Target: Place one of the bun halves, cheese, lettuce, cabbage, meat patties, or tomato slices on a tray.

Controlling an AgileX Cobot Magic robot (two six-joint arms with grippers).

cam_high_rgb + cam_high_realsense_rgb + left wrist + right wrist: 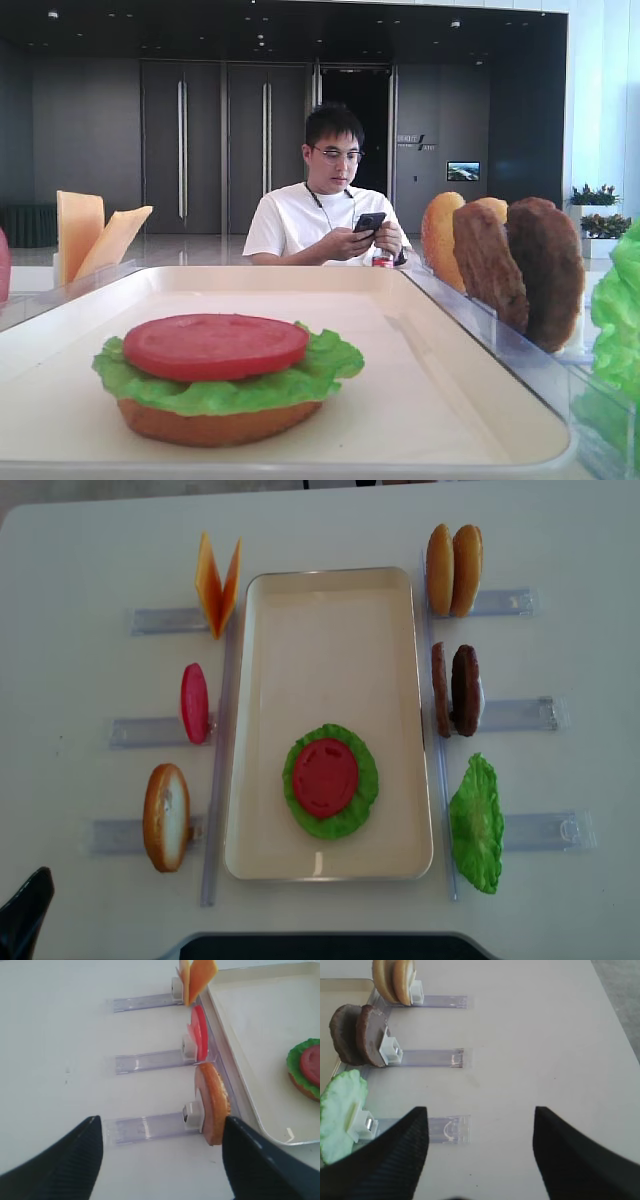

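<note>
Already the tray (pixel 250 730) carries bun, lettuce (pixel 362 765) and tomato (pixel 325 775) stacked near its front edge; both grippers, left (pixel 162 1152) and right (pixel 480 1147), hang with jaws apart, ready to pick

- A white bench (pixel 90 560) fills both overhead views, smooth and evenly lit.
- Behind it, a dark wall (pixel 90 130) holds tall double doors (pixel 225 145) with long vertical handles.
- Small ceiling lights (pixel 455 23) dot the dark ceiling.
- A man in a white T-shirt (pixel 325 205) sits looking at a phone.
- Potted plants (pixel 595 195) stand by bright windows at the right.
- A small lit screen (pixel 462 171) hangs on the wall.
</note>
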